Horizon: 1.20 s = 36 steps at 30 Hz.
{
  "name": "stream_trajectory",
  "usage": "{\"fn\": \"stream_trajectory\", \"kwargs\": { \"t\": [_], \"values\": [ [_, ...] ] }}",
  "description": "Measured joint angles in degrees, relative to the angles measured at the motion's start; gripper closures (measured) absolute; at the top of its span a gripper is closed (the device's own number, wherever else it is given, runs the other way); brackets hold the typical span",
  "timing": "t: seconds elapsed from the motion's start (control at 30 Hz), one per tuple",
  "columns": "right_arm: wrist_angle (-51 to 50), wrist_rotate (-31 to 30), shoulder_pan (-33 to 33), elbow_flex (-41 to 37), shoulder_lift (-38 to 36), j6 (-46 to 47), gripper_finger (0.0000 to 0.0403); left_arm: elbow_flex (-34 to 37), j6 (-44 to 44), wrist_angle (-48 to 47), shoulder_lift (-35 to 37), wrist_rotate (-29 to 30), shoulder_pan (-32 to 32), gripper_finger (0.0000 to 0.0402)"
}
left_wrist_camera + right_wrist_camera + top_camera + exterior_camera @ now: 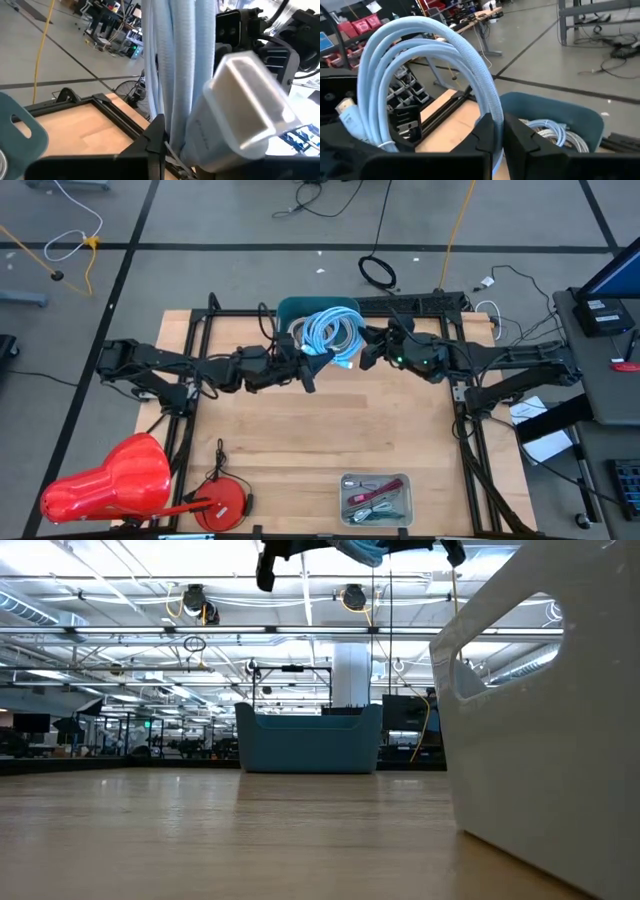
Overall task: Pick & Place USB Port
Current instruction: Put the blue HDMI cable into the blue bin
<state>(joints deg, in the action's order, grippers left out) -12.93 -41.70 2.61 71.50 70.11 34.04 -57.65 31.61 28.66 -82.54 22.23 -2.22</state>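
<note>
Both arms are holding a coiled light-blue USB cable (329, 332) in the air at the table's far edge, just over the teal bin (300, 307) — the transfer step, by the look of it. The left gripper (305, 370) is clamped on the bundle near its white plug (248, 107); the right gripper (368, 352) is pinching the loop's other side. Next, one gripper would need to be letting go before the other carries the coil to the white tray (376, 500) — or lowers it into the bin.
</note>
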Motion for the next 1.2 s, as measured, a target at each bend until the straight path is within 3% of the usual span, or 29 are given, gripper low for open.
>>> {"fn": "stream_trajectory", "kwargs": {
  "t": [0.17,0.4,0.5,0.67,0.9,1.2],
  "values": [
    [1.18,3.83,0.01,0.00,-1.65,-3.30,0.0341,0.00,2.14,1.88,0.05,-0.64,1.12,0.0345],
    [-0.21,9.30,0.92,0.00,-9.15,-4.83,0.0267,0.00,15.04,1.19,0.85,2.05,7.24,0.0335],
    [-1.59,12.02,2.36,0.00,-12.77,-4.90,0.0248,0.00,19.50,0.74,0.81,-3.27,11.78,0.0344],
    [-5.60,17.57,8.26,0.00,-15.90,-4.23,0.0240,0.02,28.01,-1.51,-2.45,-13.57,19.56,0.0344],
    [-4.91,12.00,16.88,0.00,-12.91,-4.76,0.0243,0.01,36.41,2.43,-11.87,-22.19,24.78,0.0344],
    [-3.65,11.57,22.04,0.00,-8.70,-2.82,0.0244,0.02,40.55,5.69,-19.68,-25.48,28.65,0.0344]
  ]
}}
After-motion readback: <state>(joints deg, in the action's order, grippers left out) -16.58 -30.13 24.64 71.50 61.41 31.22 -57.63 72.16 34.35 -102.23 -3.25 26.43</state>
